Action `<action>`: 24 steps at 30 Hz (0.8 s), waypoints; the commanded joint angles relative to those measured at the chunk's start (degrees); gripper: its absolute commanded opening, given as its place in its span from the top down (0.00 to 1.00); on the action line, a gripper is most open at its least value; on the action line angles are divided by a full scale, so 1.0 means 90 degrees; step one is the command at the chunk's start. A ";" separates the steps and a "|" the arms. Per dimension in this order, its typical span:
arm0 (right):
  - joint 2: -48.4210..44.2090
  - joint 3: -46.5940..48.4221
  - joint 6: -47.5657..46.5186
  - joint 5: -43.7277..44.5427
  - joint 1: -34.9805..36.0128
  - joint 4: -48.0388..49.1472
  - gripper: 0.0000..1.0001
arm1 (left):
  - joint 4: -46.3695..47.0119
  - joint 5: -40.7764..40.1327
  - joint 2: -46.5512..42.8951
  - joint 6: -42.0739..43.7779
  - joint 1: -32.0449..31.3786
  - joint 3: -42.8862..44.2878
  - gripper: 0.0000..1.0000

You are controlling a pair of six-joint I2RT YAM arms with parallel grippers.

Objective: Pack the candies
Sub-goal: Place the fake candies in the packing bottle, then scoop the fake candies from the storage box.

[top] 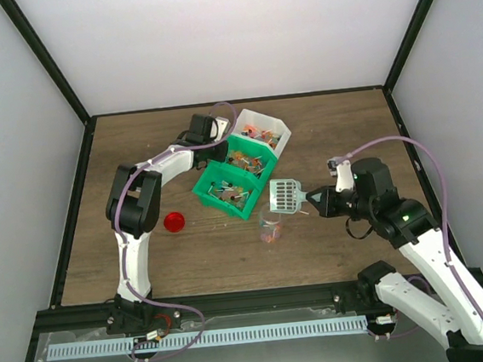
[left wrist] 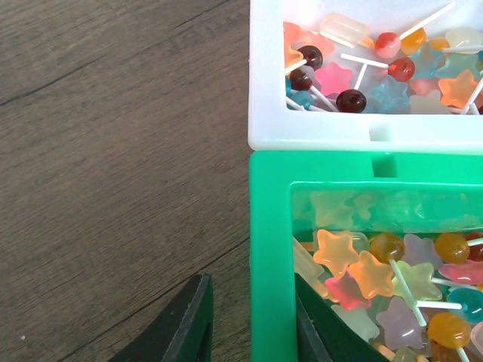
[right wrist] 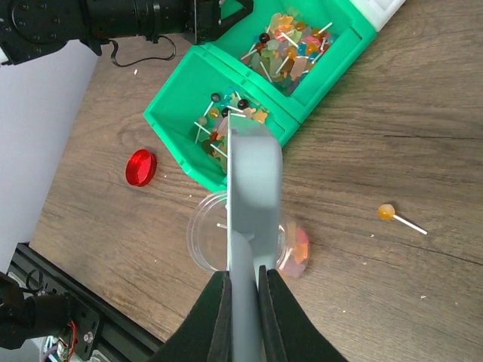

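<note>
Nearest the bases, the right pincer (right wrist: pixel 245 280) is pressed together on the handle of the pale slotted scoop (top: pixel 284 196); both dark fingers (right wrist: pixel 219 317) lie flat against the handle; from the wrist the scoop's head is seen edge-on, hanging over the mouth of a clear round jar (right wrist: pixel 198 235); the jar stands upright on the wooden worktop (top: pixel 339 129), just in front of the bins. A few of the candies (right wrist: pixel 299 247) show against the jar's right side, orange and pink; one loose lollipop (right wrist: pixel 387 213) with an orange head and a white stick lies on the wood to the right of the jar, well apart from it. A round red lid (top: pixel 174 222) lies flat on the worktop to the left of the jar, apart from it and near the left arm's elbow.

Beyond the jar stands the near green bin (top: pixel 204 189); it holds more candies, mostly lollipops on white sticks; touching it behind is the far green bin (left wrist: pixel 270 249), filled with star-shaped and round sweets in orange, pink, yellow and pale green.

The left pincer (left wrist: pixel 250 283) reaches over this far green bin; its jaws straddle the bin's side wall, one finger inside and one outside, with a strip of wood showing between the outer finger and the wall; I cannot tell whether they pinch it. Farthest back, the white bin (left wrist: pixel 264 75) butts against the far green bin and holds further candies.
</note>
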 commanded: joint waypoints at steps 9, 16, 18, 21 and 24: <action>-0.0052 0.0660 -0.0058 -0.0075 0.0058 0.0031 0.99 | -0.0271 -0.0130 0.0503 0.0023 0.0105 -0.0164 0.74; 0.0418 0.0901 0.0396 0.0118 0.0051 0.0728 0.99 | -0.0243 -0.0041 0.0477 0.0030 0.0105 -0.0145 0.73; 0.0792 0.0973 0.0643 0.0078 0.0051 0.1131 0.99 | -0.0233 -0.0001 0.0461 0.0022 0.0105 -0.0135 0.73; 0.1470 0.1146 0.1004 0.0244 0.0027 0.1695 0.99 | -0.0214 0.0116 0.0422 0.0020 0.0105 -0.0154 0.70; 0.2226 0.1396 0.1360 0.0571 -0.0062 0.2063 0.99 | -0.0203 0.0120 0.0389 0.0023 0.0105 -0.0174 0.70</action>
